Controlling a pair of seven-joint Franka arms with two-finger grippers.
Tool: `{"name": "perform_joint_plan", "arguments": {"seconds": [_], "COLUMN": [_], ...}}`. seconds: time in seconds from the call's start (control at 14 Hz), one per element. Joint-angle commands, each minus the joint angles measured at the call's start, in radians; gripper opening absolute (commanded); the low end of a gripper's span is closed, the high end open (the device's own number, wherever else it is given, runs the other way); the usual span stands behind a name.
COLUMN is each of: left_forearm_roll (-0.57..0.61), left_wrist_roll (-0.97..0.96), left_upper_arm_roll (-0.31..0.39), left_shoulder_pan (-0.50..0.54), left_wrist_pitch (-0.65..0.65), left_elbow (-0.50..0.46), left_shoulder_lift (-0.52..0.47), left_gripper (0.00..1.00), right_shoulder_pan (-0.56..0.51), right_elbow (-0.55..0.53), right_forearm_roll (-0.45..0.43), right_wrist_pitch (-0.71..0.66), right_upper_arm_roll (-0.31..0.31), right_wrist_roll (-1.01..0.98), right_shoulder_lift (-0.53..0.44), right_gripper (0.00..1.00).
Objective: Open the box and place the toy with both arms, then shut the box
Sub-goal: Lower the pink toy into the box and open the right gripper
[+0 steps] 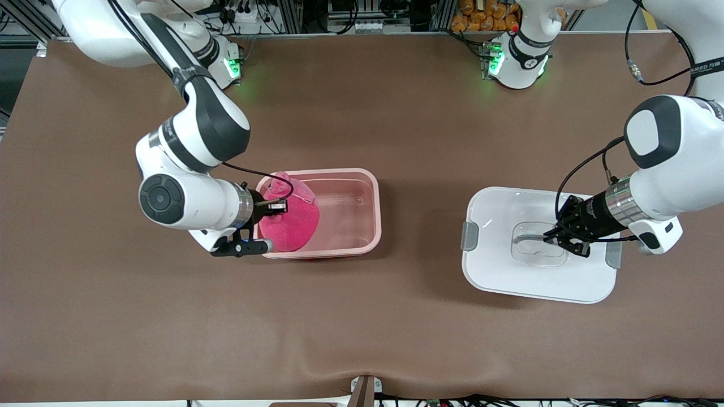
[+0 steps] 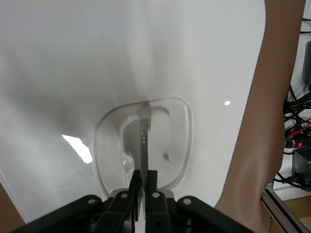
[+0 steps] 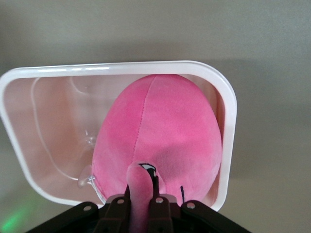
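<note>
Right hand (image 1: 275,207) pinching toy (image 1: 291,220) by an ear, over open box (image 1: 362,226). Left hand (image 1: 557,237) pinching handle (image 2: 144,141) of lid (image 1: 498,271), lid at box's 3 o'clock above table (image 1: 362,113).

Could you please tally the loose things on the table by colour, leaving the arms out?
Pink: 2, the translucent pink plastic tub and the round hot-pink plush toy in it.
White: 1, the white plastic lid with grey clips.
Total: 3.
</note>
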Motion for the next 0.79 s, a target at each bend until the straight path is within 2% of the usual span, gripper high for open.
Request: {"name": "perform_joint_plan", "arguments": {"seconds": [0.0, 0.21, 0.72], "left_forearm_roll": [0.008, 0.008, 0.008], "left_wrist_roll": [-0.007, -0.007, -0.003], "left_upper_arm_roll": [-0.002, -0.002, -0.002], "left_shoulder_pan": [-0.001, -0.002, -0.002], "left_wrist_pitch": [-0.012, -0.012, -0.012], "left_elbow": [0.003, 0.003, 0.003], "left_shoulder_lift": [-0.005, -0.005, 0.004], "left_gripper": [0.00, 0.00, 0.00], "right_shoulder_pan": [0.004, 0.010, 0.013], "right_elbow": [0.029, 0.023, 0.018], "right_forearm_roll": [-0.047, -0.080, -0.082], "right_wrist_pitch": [-0.007, 0.018, 0.093], "right_upper_arm_roll": [0.012, 0.012, 0.010], "right_wrist_roll": [0.016, 0.021, 0.059], "right_shoulder_lift": [0.035, 0.058, 0.117], "right_gripper": [0.00, 0.00, 0.00]}}
